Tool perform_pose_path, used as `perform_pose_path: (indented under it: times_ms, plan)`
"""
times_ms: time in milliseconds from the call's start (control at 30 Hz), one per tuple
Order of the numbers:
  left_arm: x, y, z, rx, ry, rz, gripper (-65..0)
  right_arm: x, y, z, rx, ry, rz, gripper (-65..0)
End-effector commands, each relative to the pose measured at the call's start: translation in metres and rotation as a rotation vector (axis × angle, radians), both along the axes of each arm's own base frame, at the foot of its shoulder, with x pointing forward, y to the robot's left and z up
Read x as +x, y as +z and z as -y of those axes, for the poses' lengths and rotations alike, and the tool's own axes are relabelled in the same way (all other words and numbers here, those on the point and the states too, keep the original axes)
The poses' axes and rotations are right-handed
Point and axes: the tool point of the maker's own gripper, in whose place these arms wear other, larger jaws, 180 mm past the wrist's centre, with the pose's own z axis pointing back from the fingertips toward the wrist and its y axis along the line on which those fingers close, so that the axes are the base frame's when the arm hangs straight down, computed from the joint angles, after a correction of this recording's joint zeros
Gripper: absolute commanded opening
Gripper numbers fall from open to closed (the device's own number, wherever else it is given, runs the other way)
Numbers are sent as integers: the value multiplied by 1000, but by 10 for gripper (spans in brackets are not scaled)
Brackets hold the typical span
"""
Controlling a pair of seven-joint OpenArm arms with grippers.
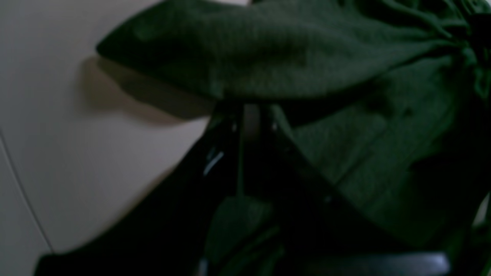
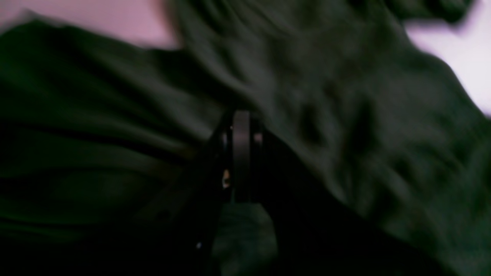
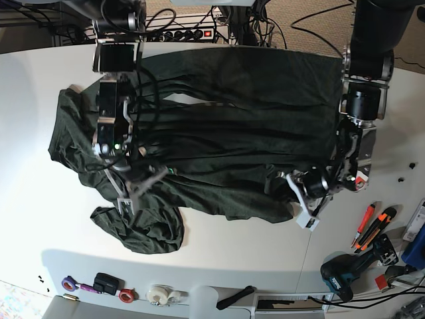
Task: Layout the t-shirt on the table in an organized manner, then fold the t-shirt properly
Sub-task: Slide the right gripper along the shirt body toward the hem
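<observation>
The shirt (image 3: 226,126) is spread wide across the white table (image 3: 40,219), with long pulled lines running from one side to the other. Only the left arm seems to hold it — the right one is empty.

The right gripper (image 3: 136,183) is on the base view's left. Its jaws are pressed together, with nothing between them. In its own wrist view the green cloth fills almost everything around the jaws, but it is moving above the folds.

The left gripper (image 3: 302,193) is on the base view's right, at the lower edge of the shirt. Its jaws are close together too, and cloth sits between them in the left wrist view, so it looks like it grips the shirt — though that picture is dark and blurry.

One sleeve (image 3: 143,229) lies bunched up near the front, not flat yet. So I think the laying-out part is not finished, and folding has not started.

Some tools (image 3: 372,226) lie along the table's front edge, well away from the shirt.
</observation>
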Motion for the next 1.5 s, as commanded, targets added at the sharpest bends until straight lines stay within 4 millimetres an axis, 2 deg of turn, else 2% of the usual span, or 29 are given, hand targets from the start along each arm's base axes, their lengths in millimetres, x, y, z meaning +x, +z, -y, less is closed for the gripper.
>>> perform_pose_path:
  times_ms: [0,233,400,500,733,833,1033,1200,1467]
  plan:
    - [20,28,2,-20,9,79,-637,16,26,-6,22,18,80,-650]
    - [13,17,4,-17,14,46,-637,26,47,-51,128,132,150,-650]
    - [9,15,9,-34,8,34,-637,28,53,-69,196,141,176,-650]
    - [9,15,11,-39,6,33,-638,32,55,-73,206,139,195,-650]
    - [9,14,11,-31,5,33,-646,54,7,-75,212,123,64,-650]
    - [9,14,11,-31,5,33,-650,59,-6,-77,218,122,12,-650]
    - [2,-2,2,57,-8,9,-650,66,-21,-57,70,89,-25,-650]
    - [5,-12,-19,129,70,-6,-650,71,-21,-33,8,-11,-10,-650]
    - [17,-18,-66,283,222,14,-650,71,-22,1,-74,-156,-9,-650]
